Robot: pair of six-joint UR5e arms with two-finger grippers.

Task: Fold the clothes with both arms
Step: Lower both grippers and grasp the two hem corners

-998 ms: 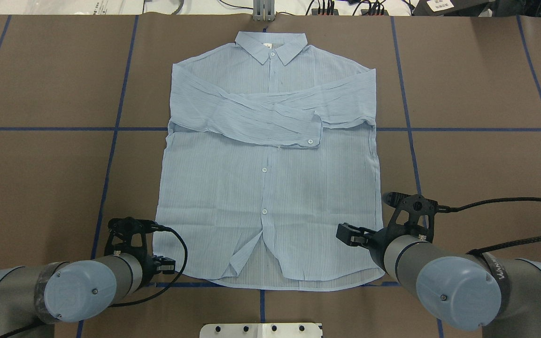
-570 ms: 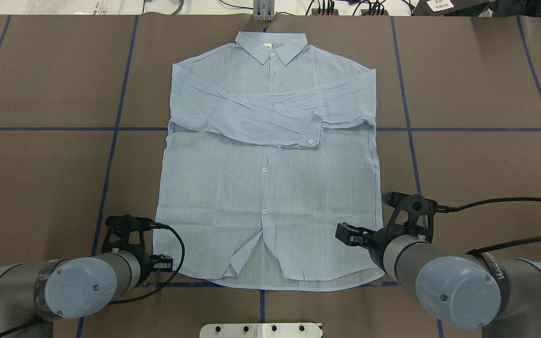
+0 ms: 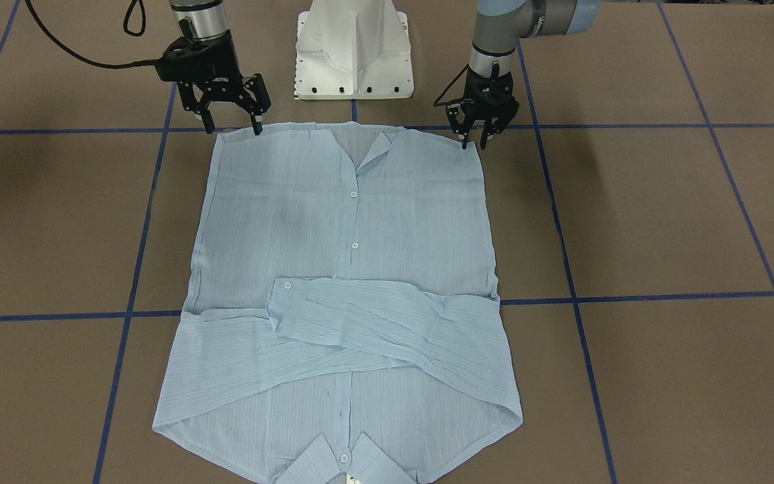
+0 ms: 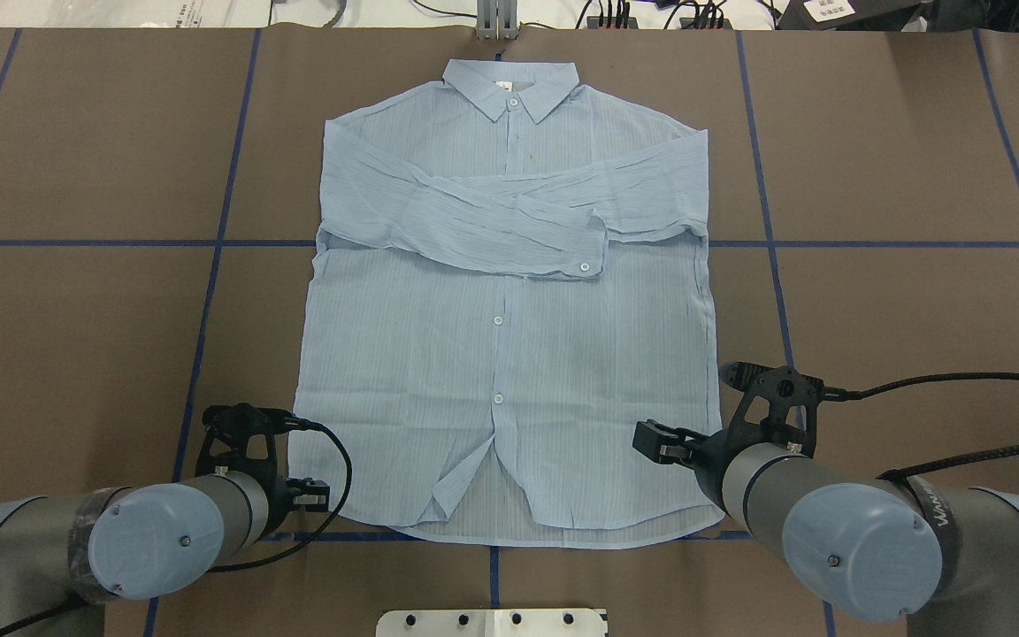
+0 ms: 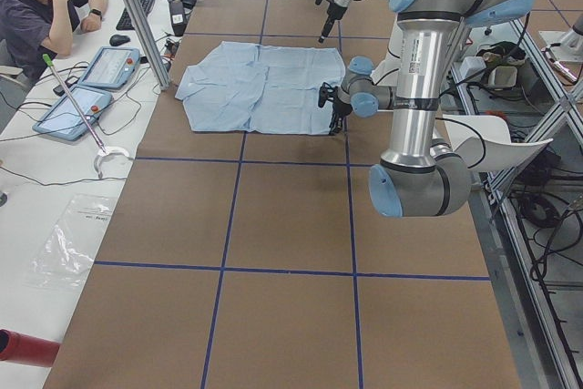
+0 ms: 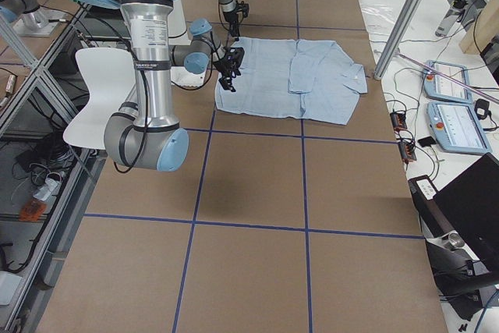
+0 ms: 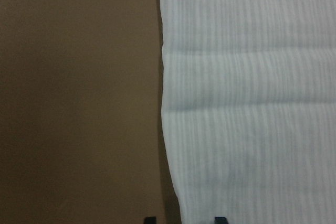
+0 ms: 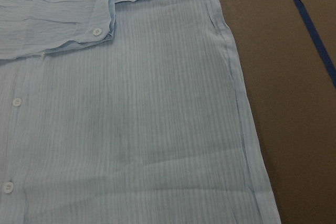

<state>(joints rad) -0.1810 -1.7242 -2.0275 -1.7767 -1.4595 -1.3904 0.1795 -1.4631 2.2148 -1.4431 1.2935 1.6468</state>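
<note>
The pale-blue shirt lies flat and face up on the brown table, collar at the far side, both sleeves folded across the chest. It also shows in the front-facing view. My left gripper is open, pointing down at the shirt's near left hem corner. In the left wrist view its fingertips straddle the shirt's side edge. My right gripper is open wide, just above the near right hem corner. The right wrist view shows only shirt and table.
The white pedestal base stands just behind the hem. Blue tape lines grid the brown table cover. A person sits at a side desk with tablets beyond the collar end.
My left arm has shifted very slightly at the hem corner. The right arm and the shirt have not moved.
</note>
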